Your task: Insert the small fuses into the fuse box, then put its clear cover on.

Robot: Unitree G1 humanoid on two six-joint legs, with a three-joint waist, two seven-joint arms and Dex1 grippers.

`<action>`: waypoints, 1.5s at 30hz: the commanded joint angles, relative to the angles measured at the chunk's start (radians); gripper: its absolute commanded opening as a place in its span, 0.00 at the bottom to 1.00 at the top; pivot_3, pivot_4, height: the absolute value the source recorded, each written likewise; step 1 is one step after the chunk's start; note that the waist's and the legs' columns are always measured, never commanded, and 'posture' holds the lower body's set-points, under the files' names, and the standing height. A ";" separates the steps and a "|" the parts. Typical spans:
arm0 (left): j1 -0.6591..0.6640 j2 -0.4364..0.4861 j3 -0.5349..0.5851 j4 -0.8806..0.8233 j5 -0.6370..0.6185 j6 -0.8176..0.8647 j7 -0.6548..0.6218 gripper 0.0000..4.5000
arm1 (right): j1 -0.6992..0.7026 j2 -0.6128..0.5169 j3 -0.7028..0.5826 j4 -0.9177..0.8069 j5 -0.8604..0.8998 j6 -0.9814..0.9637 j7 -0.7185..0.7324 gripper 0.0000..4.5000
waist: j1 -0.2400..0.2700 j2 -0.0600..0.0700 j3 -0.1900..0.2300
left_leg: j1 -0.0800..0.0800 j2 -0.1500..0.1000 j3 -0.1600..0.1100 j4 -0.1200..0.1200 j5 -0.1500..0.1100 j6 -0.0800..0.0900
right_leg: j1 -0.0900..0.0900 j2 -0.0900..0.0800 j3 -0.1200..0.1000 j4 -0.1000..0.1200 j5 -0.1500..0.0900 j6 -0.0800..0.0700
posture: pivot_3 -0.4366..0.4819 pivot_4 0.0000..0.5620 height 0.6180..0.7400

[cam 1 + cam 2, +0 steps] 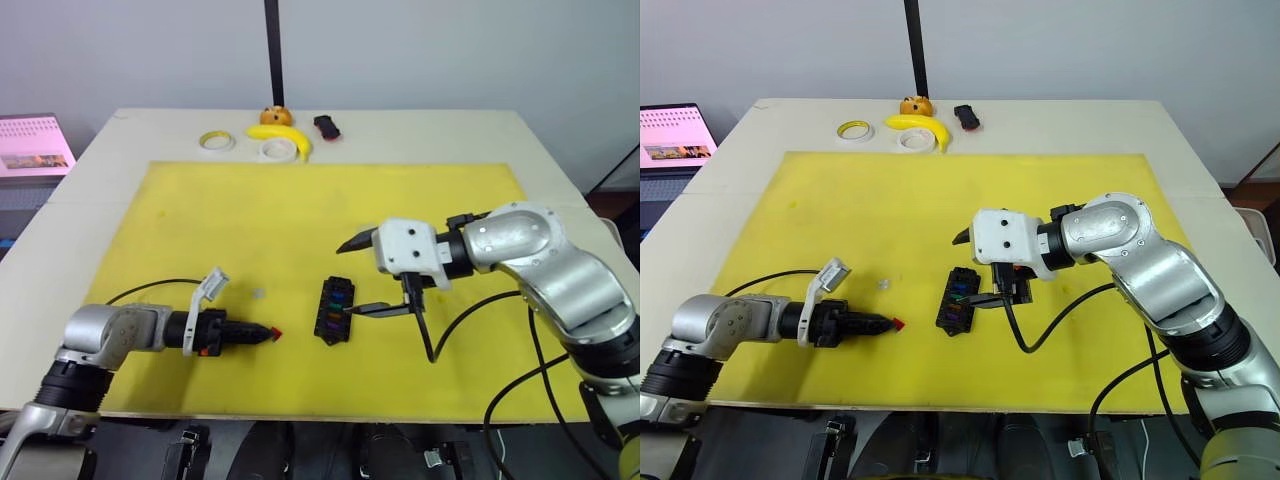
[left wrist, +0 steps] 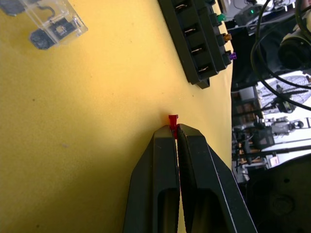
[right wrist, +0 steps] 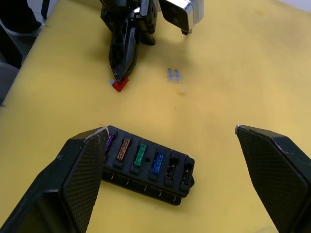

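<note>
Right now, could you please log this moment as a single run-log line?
left gripper: shut on red fuse | right gripper: open beside fuse box | box: four fuses seated, two slots empty | clear cover: off

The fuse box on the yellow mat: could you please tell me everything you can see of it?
The fuse box is a small black plastic block with a row of six slots, lying flat on the yellow mat. Four slots hold fuses, purple, brownish orange, green and blue in that order; the two beyond the blue one look empty. The open right gripper hangs above and to the side of it, not touching it. The left gripper, apart from it, is shut on a red fuse.
</note>
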 commanded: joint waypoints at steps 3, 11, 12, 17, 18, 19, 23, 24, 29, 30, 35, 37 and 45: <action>0.017 0.017 0.069 -0.057 -0.030 0.029 0.038 0.01 | -0.026 0.019 -0.019 -0.009 0.012 -0.004 -0.003 1.00 | -0.004 0.000 0.000 | 0.000 0.000 0.000 0.000 0.000 0.000 | 0.000 0.000 0.000 0.000 0.000 0.000 | 0.48 0.27 1.00; -0.108 0.047 0.314 -0.250 -0.252 0.129 0.109 0.01 | -0.078 0.148 -0.180 0.044 0.280 0.343 -0.098 1.00 | -0.006 -0.002 0.001 | -0.001 0.001 -0.001 0.000 0.000 0.000 | -0.001 0.000 0.000 0.000 0.000 0.000 | 0.48 0.27 1.00; -0.133 0.056 0.336 -0.271 -0.277 0.132 0.114 0.01 | -0.087 0.166 -0.209 0.049 0.326 0.393 -0.114 1.00 | -0.006 -0.002 0.001 | -0.001 0.001 -0.001 0.000 0.000 0.000 | -0.001 -0.001 0.000 0.000 0.000 0.000 | 0.48 0.27 1.00; -0.182 0.069 0.305 -0.354 -0.273 0.064 0.130 0.00 | -0.107 0.246 -0.300 0.062 0.474 0.538 -0.209 0.87 | -0.007 -0.002 0.001 | -0.001 0.001 -0.001 0.000 0.000 0.000 | -0.001 -0.001 0.001 -0.001 0.000 0.000 | 0.48 0.27 1.00; -0.184 0.067 0.289 -0.365 -0.266 0.048 0.129 0.00 | -0.109 0.263 -0.305 0.062 0.491 0.557 -0.229 0.82 | -0.007 -0.002 0.001 | -0.001 0.001 -0.001 0.000 0.000 -0.001 | -0.001 -0.001 0.001 0.000 0.000 0.000 | 0.48 0.27 1.00; -0.186 0.060 0.278 -0.369 -0.263 0.037 0.133 0.00 | -0.109 0.274 -0.303 0.061 0.500 0.568 -0.248 0.71 | -0.008 -0.002 0.001 | -0.001 0.001 -0.001 0.000 0.000 -0.001 | -0.001 -0.001 0.001 0.000 0.000 0.000 | 0.48 0.27 1.00; -0.197 0.033 0.236 -0.354 -0.233 -0.020 0.146 0.00 | -0.116 0.307 -0.287 0.064 0.529 0.597 -0.307 0.62 | -0.010 -0.002 0.001 | -0.001 0.001 -0.001 0.000 0.000 -0.001 | -0.001 0.000 0.001 0.000 0.000 0.000 | 0.48 0.27 1.00; -0.202 0.033 0.231 -0.353 -0.234 -0.026 0.145 0.00 | -0.117 0.310 -0.288 0.064 0.537 0.602 -0.313 0.62 | -0.013 -0.002 0.001 | -0.001 0.001 -0.001 0.000 0.000 -0.001 | -0.001 0.000 0.000 0.000 0.000 0.000 | 0.48 0.27 1.00; -0.229 0.029 0.221 -0.347 -0.238 -0.050 0.147 0.00 | -0.115 0.313 -0.291 0.067 0.582 0.621 -0.335 0.62 | -0.021 -0.002 0.001 | -0.002 0.001 -0.001 0.000 0.000 -0.001 | -0.001 0.001 0.000 0.000 0.000 0.000 | 0.48 0.27 1.00; -0.233 0.029 0.218 -0.346 -0.236 -0.055 0.146 0.00 | -0.114 0.314 -0.291 0.070 0.590 0.624 -0.340 0.62 | -0.021 -0.002 0.001 | -0.002 0.001 -0.001 0.000 0.000 -0.001 | -0.001 0.001 0.000 0.000 0.000 0.000 | 0.48 0.27 1.00; -0.243 0.029 0.213 -0.350 -0.246 -0.063 0.143 0.00 | -0.113 0.313 -0.282 0.088 0.609 0.624 -0.354 0.62 | -0.023 -0.002 0.001 | -0.002 0.001 -0.001 0.000 0.000 -0.001 | -0.002 0.002 0.000 0.001 0.000 0.000 | 0.48 0.27 1.00; -0.239 0.031 0.208 -0.353 -0.242 -0.068 0.143 0.00 | -0.116 0.309 -0.279 0.095 0.616 0.624 -0.355 0.62 | -0.023 -0.002 0.001 | -0.002 0.001 -0.001 0.000 0.000 -0.001 | -0.002 0.002 0.000 0.001 0.000 0.000 | 0.48 0.27 1.00; -0.240 0.028 0.208 -0.351 -0.253 -0.072 0.149 0.00 | -0.123 0.293 -0.253 0.094 0.611 0.609 -0.352 0.50 | -0.023 -0.002 0.001 | -0.002 0.001 0.000 0.000 0.000 -0.001 | -0.002 0.002 0.000 0.001 0.000 0.000 | 0.48 0.27 1.00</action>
